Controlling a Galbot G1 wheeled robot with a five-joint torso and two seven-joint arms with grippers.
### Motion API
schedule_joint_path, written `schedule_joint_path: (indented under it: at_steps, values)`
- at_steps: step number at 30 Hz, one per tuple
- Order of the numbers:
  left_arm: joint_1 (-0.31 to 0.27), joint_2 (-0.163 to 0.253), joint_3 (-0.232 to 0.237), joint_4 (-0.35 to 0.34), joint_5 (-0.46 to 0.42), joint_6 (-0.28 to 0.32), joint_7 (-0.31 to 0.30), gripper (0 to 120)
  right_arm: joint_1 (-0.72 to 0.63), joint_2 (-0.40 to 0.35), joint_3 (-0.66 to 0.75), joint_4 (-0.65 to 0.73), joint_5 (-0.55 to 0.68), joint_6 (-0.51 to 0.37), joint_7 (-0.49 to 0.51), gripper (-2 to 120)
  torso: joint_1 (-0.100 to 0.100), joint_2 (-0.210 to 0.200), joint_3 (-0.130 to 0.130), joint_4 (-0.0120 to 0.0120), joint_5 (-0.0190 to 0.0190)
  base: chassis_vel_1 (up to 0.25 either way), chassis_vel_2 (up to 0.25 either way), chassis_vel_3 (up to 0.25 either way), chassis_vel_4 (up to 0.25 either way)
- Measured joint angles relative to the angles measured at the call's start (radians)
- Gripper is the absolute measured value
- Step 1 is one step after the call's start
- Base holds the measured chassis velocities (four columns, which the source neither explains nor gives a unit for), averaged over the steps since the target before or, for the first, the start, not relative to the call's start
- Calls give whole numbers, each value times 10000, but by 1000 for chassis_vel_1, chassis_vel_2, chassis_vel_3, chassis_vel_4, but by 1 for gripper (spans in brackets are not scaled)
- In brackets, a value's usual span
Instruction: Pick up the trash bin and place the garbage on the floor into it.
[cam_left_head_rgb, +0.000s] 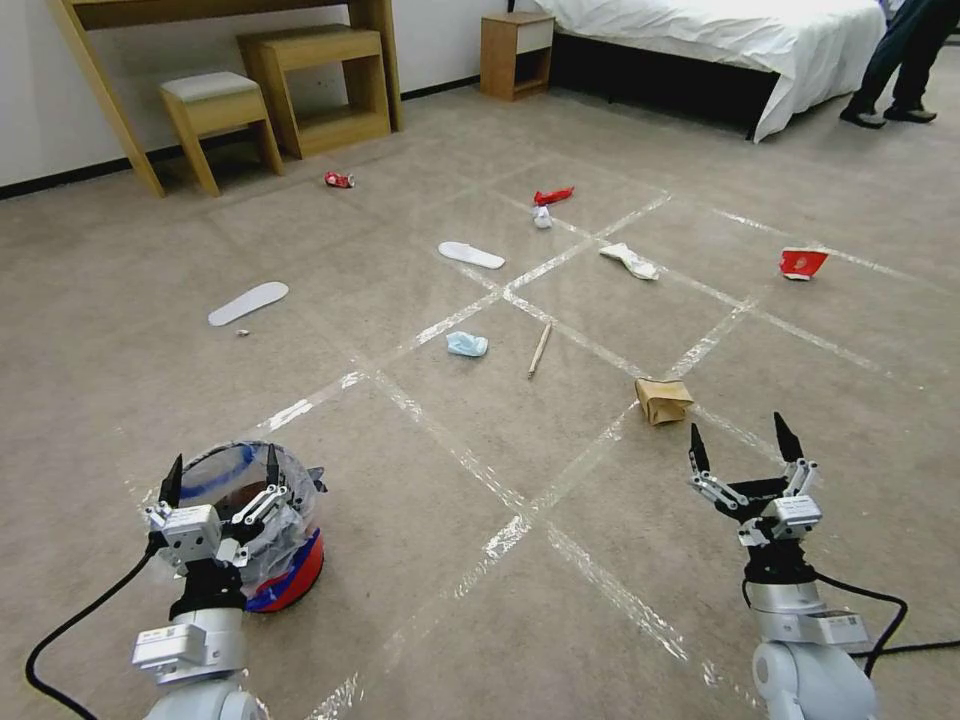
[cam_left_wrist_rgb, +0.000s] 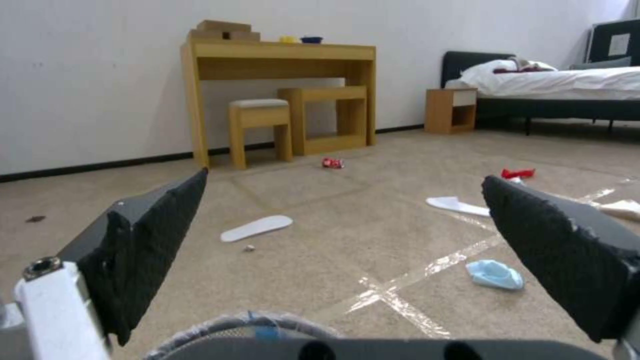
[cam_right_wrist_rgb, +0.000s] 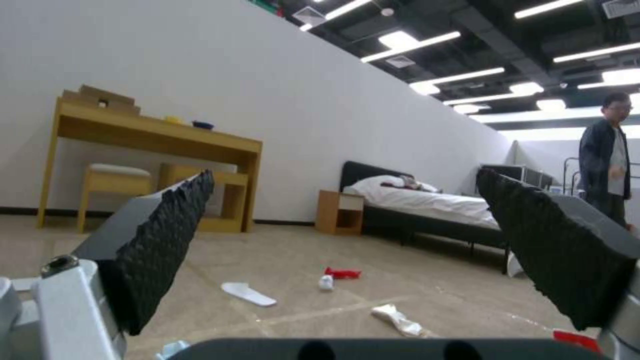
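Head view: lower left, the left hand (cam_left_head_rgb: 222, 468) hangs spread over the trash bin (cam_left_head_rgb: 285, 560), fingers straddling its bagged rim. Lower right, the right hand (cam_left_head_rgb: 745, 442) is spread, empty, the brown paper bag (cam_left_head_rgb: 662, 399) just beyond.

Left wrist view: face mask (cam_left_wrist_rgb: 495, 274) and slipper (cam_left_wrist_rgb: 257, 227) lie on the floor (cam_left_wrist_rgb: 320, 250).

Right wrist view: a white tissue (cam_right_wrist_rgb: 399, 319) lies between the spread fingers (cam_right_wrist_rgb: 160, 240).

Left gripper (cam_left_head_rgb: 221, 472) at seven o'clock, fingers spread, seemingly high; right gripper (cam_left_head_rgb: 744, 441) at five o'clock, agape, upright.

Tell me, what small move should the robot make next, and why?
Probably lower the left gripper and close it on the trash bin: its fingers are open above the bin's bagged rim, the bin sits on the floor, and the garbage lies scattered ahead.
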Motion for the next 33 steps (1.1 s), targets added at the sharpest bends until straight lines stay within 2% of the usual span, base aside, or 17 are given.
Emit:
schedule_joint_path:
  at_steps: [9, 30, 32, 33]
  values:
    - [6, -3, -20, -21, -26, -1, 0, 100, 17, 33, -9, -53, 1, 4, -38, 100, 0, 0, -1, 0, 0, -17, 12, 14, -20]
    - [-76, -1, -25, 81, -78, -2, -18, 100, 148, 59, -60, -215, -81, 8, -22, 100, 1, 0, 0, -1, -1, -104, 105, 102, -105]
    - [-56, 0, -106, -23, -81, 176, -114, 100, 171, 44, -60, -265, -87, 19, -21, 100, 1, 0, 1, 0, -1, -68, 74, 78, -59]
    - [-19, 41, -223, -281, -111, 605, -326, 100, 190, 14, -51, -293, -73, 22, -21, 100, 1, 0, 2, 1, -2, 0, 0, 0, 0]
